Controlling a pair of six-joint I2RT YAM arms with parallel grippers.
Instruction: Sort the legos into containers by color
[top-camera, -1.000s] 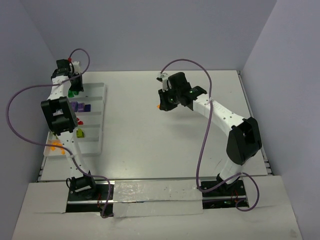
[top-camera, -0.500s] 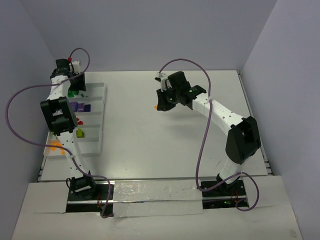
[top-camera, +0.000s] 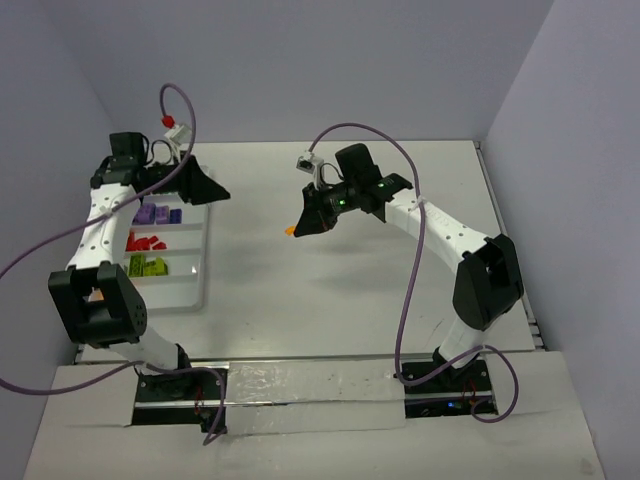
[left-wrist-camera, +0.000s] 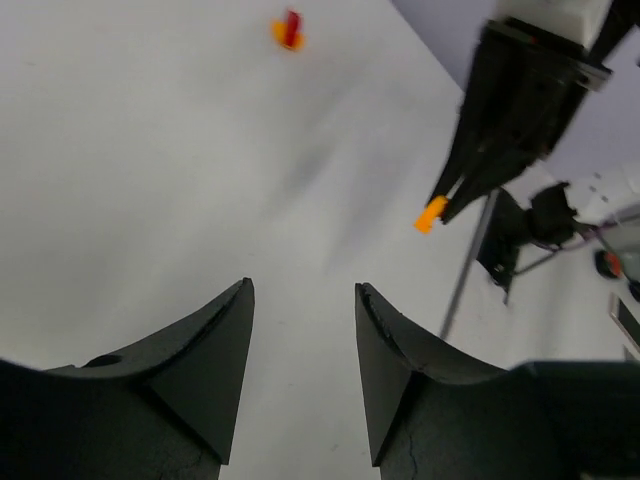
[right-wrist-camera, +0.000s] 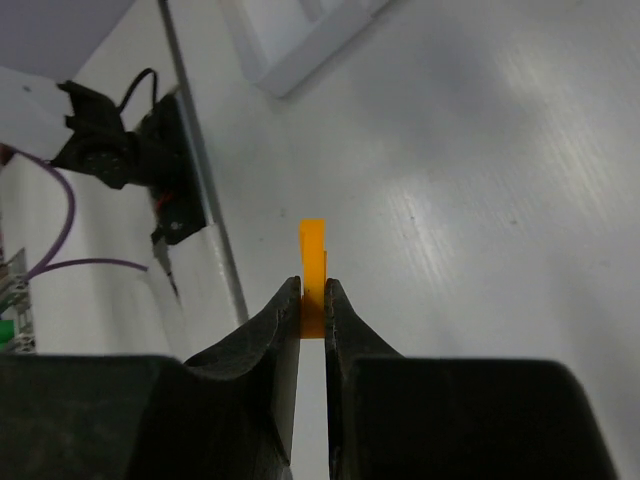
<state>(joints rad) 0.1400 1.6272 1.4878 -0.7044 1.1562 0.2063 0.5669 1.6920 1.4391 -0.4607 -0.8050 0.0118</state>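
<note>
The table (top-camera: 300, 290) is overlooked from high behind its near edge. From the left wrist it is viewed at a low slant, past the left gripper (left-wrist-camera: 300, 290), toward the right gripper (left-wrist-camera: 447, 203), whose orange lego (left-wrist-camera: 431, 214) is shared by all views. From the right wrist that lego is seen close up, the tray (right-wrist-camera: 300, 60) beyond.

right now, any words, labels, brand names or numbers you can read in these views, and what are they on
No readable text in any view.
Tray, orange lego in the right claw, left claw: no print visible.
White plug on the right arm's cable: too small to tell.
</note>
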